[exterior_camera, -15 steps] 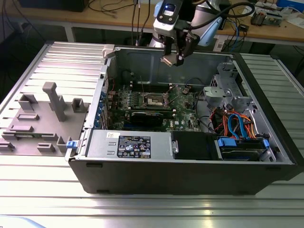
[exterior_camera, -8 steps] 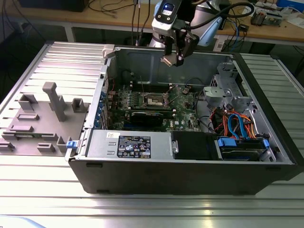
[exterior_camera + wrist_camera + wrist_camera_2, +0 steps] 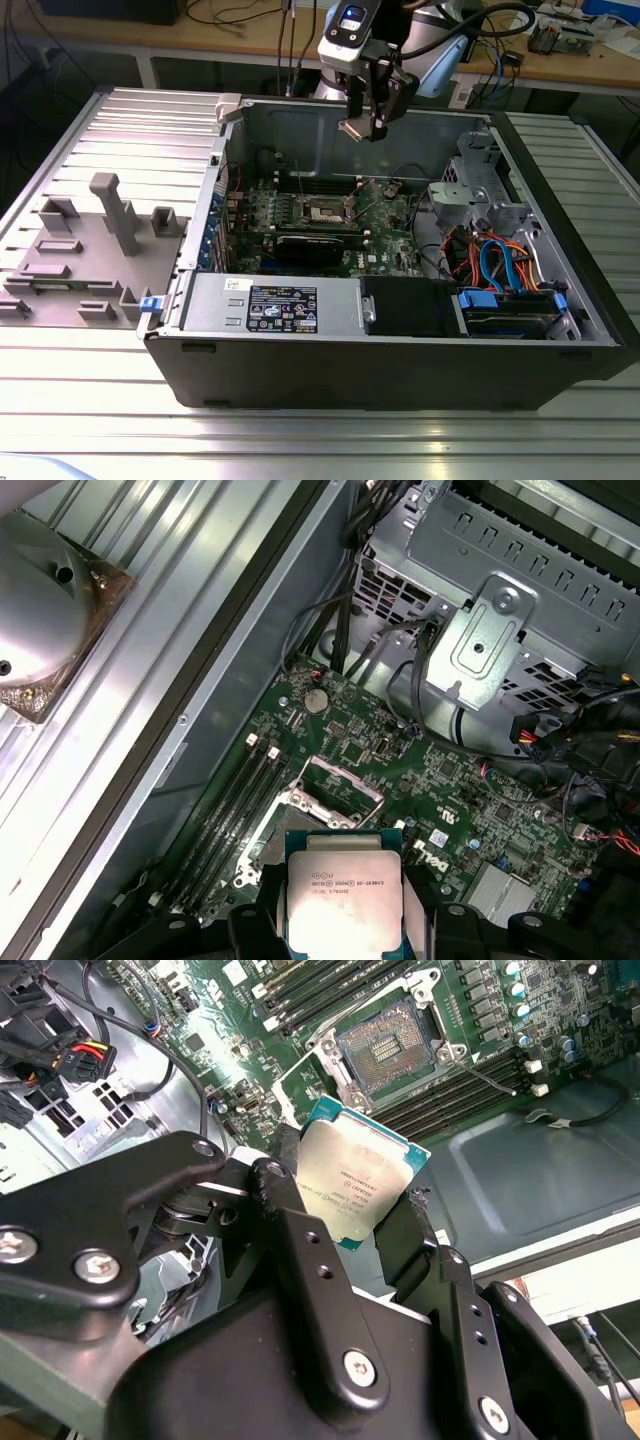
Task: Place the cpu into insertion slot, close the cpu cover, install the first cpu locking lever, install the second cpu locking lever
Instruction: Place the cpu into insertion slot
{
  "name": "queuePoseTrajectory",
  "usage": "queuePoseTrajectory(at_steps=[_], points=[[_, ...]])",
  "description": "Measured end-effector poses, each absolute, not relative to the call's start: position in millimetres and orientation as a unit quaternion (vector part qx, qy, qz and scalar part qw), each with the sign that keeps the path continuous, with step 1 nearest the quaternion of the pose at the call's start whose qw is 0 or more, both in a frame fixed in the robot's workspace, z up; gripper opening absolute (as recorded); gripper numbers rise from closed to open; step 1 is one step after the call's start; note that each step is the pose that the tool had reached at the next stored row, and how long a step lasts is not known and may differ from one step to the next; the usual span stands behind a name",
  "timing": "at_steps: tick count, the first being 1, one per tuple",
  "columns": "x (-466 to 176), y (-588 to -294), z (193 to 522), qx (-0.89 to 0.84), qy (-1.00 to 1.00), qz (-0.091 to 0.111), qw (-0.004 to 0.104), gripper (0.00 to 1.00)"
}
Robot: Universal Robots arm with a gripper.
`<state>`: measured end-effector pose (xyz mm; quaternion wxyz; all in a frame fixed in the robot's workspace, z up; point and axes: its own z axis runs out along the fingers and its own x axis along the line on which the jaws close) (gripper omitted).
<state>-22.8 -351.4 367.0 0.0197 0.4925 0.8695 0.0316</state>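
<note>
My gripper [image 3: 366,126] hangs above the open computer case, shut on the cpu [image 3: 353,128]. In both wrist views the cpu [image 3: 355,1182] [image 3: 343,898] is a silver-grey square chip with a green edge, pinched at two opposite sides by the black fingers [image 3: 287,1175]. The insertion slot [image 3: 325,210] [image 3: 393,1050] [image 3: 318,807] lies uncovered on the green board, below and ahead of the chip. The cpu cover [image 3: 345,778] [image 3: 302,1072] stands swung up at one side of the socket. A thin wire lever [image 3: 490,1080] sticks out beside the socket.
Long memory slots [image 3: 450,1095] run along the socket. A black graphics card [image 3: 315,245] lies in front of it. A metal drive cage [image 3: 480,185] [image 3: 500,630] and cable bundles [image 3: 500,265] fill the exterior view's right. Grey fixtures [image 3: 115,215] stand outside the case, left.
</note>
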Motion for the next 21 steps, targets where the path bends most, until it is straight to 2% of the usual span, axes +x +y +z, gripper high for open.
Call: queuePoseTrajectory(at_steps=[21], points=[[-22.8, -351.4, 367.0, 0.525, 0.85, 0.031, 0.021, 0.54]])
